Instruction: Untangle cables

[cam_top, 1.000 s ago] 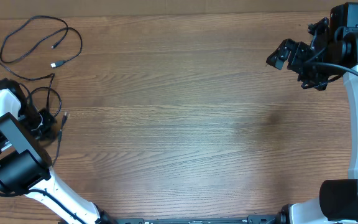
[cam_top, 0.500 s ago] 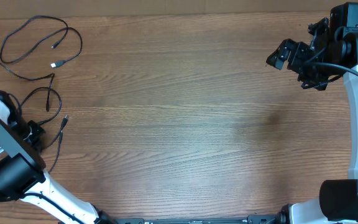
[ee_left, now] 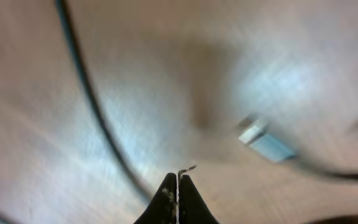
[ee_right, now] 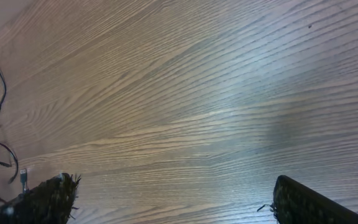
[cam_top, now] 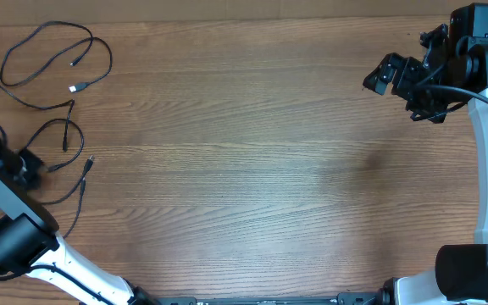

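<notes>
Several cables (cam_top: 76, 87) sprawl in loose loops at upper left. Left gripper (cam_top: 27, 164), at the left edge, is pinched tight, seemingly on one of them; dragging it clear of the loops looks next. Right gripper (cam_top: 401, 89), upper right, gapes wide, empty.

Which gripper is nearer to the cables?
Left. The left gripper is among the cables at the left edge of the table; the right gripper is far across the table.
</notes>
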Motion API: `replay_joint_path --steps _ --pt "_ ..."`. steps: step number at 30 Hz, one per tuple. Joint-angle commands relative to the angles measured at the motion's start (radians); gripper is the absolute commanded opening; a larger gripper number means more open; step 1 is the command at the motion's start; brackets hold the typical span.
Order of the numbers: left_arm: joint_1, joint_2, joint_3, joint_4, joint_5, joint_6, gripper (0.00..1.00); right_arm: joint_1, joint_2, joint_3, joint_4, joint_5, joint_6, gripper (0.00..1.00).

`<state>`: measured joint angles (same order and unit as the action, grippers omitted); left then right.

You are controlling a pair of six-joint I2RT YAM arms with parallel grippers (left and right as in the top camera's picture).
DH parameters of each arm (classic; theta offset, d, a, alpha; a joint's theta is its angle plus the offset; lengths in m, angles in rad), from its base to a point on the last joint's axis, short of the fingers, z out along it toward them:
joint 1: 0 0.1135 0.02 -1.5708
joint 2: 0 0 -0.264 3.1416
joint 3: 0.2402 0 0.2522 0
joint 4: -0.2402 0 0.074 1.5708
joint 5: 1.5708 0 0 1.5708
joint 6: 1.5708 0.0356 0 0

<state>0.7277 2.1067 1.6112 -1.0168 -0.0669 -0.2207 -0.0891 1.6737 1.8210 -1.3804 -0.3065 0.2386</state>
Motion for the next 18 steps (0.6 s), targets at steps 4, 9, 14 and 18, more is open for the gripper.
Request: replay_joint_path --steps 4,9,14,18 --pt "-0.014 -0.003 0.024 0.027 0.045 0.045 0.04 0.003 -0.011 -0.002 0.003 0.006 -0.001 1.00" --pt "-0.014 0.012 -0.073 0.080 0.012 0.045 0.04 0.003 -0.011 -0.002 0.003 0.006 -0.001 1.00" --pt "-0.010 0.012 -0.096 0.084 -0.034 0.045 0.04 0.003 -0.011 -0.002 0.003 0.006 -0.001 1.00" --pt "-0.006 0.012 -0.096 0.061 -0.050 0.045 0.04 0.003 -0.011 -0.002 0.003 0.006 -0.001 1.00"
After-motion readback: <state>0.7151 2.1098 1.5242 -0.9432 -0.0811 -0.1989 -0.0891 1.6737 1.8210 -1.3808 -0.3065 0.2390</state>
